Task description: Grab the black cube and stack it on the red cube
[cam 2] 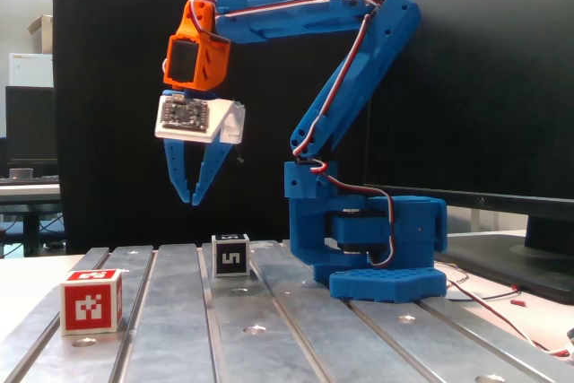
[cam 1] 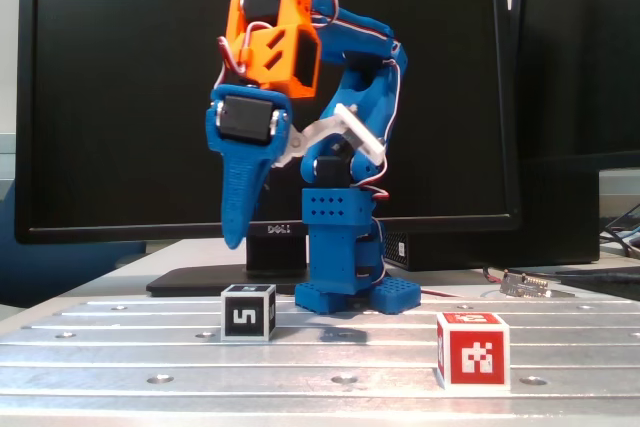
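i see my hand hanging empty, fingers shut, well above the table, with the black cube below it and a little toward the arm's base. the red cube sits well apart, nearer that camera. the black cube reads "5"; the monitor says "dell".

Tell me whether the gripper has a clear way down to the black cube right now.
Probably yes. The gripper hangs above the black cube, a little to its left in this fixed view, with nothing between them. The red cube sits well apart.
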Robot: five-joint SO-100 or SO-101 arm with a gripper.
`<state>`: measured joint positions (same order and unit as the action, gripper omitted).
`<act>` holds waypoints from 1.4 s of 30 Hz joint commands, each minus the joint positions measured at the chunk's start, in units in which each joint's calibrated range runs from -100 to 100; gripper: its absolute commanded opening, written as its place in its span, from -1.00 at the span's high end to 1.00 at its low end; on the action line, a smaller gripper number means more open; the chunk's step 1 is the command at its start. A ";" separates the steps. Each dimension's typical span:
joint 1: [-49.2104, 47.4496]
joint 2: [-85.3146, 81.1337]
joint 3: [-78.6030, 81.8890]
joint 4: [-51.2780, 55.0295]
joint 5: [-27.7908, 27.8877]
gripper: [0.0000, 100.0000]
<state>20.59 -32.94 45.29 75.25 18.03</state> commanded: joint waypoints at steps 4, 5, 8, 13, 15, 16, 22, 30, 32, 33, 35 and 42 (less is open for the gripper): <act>3.22 0.11 2.06 0.21 2.59 0.98; 3.36 0.02 2.61 0.21 2.70 0.98; 4.62 0.02 3.96 0.21 4.59 0.98; 6.47 0.02 4.60 0.73 6.70 0.98; 7.35 0.02 4.60 2.26 8.06 0.98; 7.87 0.02 4.60 3.03 8.33 0.98; 9.86 -0.23 4.51 5.94 8.22 0.98; 10.45 -11.09 13.37 6.71 7.85 0.98; 10.38 -12.84 14.73 6.45 8.12 0.98; 10.38 -13.26 15.00 6.45 8.22 0.98; 10.23 -12.93 14.55 6.80 8.22 0.98; 9.94 -10.25 14.19 6.80 8.17 0.92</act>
<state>30.67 -43.85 60.14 81.69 26.06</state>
